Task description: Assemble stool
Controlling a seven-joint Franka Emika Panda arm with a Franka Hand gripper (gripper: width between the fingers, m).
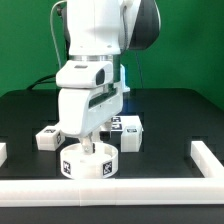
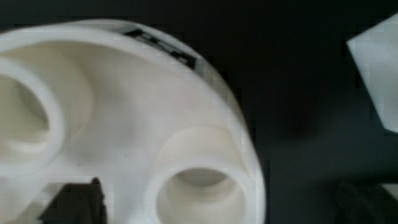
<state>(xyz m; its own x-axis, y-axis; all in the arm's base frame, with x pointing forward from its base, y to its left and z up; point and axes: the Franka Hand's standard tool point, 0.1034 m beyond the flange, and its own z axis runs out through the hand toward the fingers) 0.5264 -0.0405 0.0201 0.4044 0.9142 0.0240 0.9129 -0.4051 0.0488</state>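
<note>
The stool's white round disc seat (image 1: 88,163) lies flat on the black table near the front, with tags on its side. In the wrist view the seat (image 2: 125,110) fills most of the picture and shows two round sockets. My gripper (image 1: 85,147) is down on the seat's top. It (image 2: 217,203) is open: one dark finger (image 2: 71,200) is over the seat and the other is beyond the rim over the black table. White blocky legs lie behind the seat, one (image 1: 50,137) on the exterior view's left and another (image 1: 128,129) on its right, which may be the leg (image 2: 374,80) in the wrist view.
White border rails run along the table's front (image 1: 110,191), the exterior view's right (image 1: 206,156) and its left (image 1: 3,151). The arm's body hides the area straight behind the seat.
</note>
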